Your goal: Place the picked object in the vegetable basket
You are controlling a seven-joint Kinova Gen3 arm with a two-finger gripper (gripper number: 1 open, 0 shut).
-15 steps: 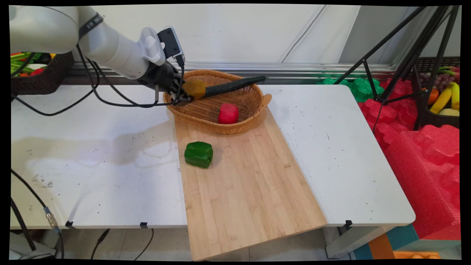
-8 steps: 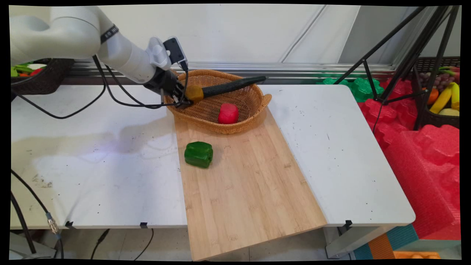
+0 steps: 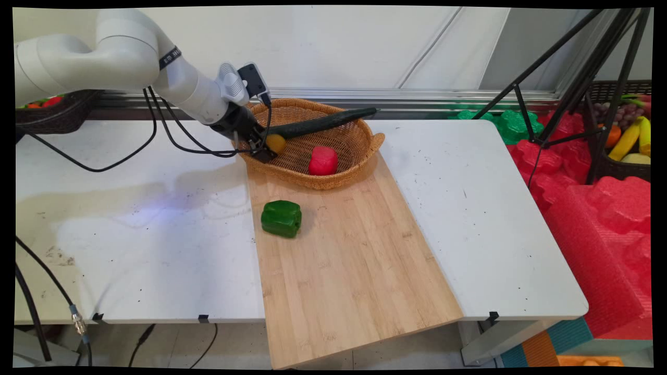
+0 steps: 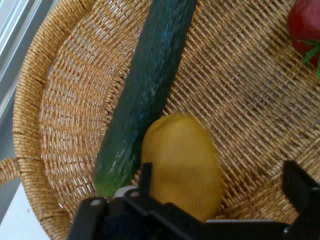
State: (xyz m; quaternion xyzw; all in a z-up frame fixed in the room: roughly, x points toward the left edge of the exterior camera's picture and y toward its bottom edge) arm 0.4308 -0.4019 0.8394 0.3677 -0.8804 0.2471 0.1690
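Hand view: gripper [image 4: 220, 170] is low inside the wicker basket [image 4: 25, 115], looking straight onto the weave.
Jaws: apart, nothing clamped.
Yellow potato [image 4: 182, 172]: sits on the basket floor betw. the two fingers, not centred in the gap.
Picture-left finger [image 4: 146, 175]: right at the potato's edge. Touching or a hair off, can't tell.
Picture-right finger [image 4: 300, 182]: clear of it, bare weave showing betw. finger and potato.
Potato axis: long way runs up the picture, away from the hand, so across the line the jaws close along. Narrow width faces the fingers.
Cucumber [image 4: 147, 90]: just beside the potato on its picture-left side, blunt end touching or nearly so. Long axis approx. parallel to the potato's, leaning up-right.
Squeeze point: the picture-left finger stands right where potato and cucumber end meet. Very tight there.
Main view: arm comes in from upper left, hand tipped over the basket's left rim, potato just inside that rim at the fingertips.
Cucumber, main view: stretches from beside the potato to the basket's far right rim, tip poking over it.
Red veg [image 3: 323, 160]: also in the basket, near its front wall, apart from the potato and gripper.
Green bell pepper [image 3: 281, 219]: outside the basket, on the wooden board [image 3: 344, 271], well clear of the hand.
Basket: rear end of the board, which lies on the white table [image 3: 130, 234].
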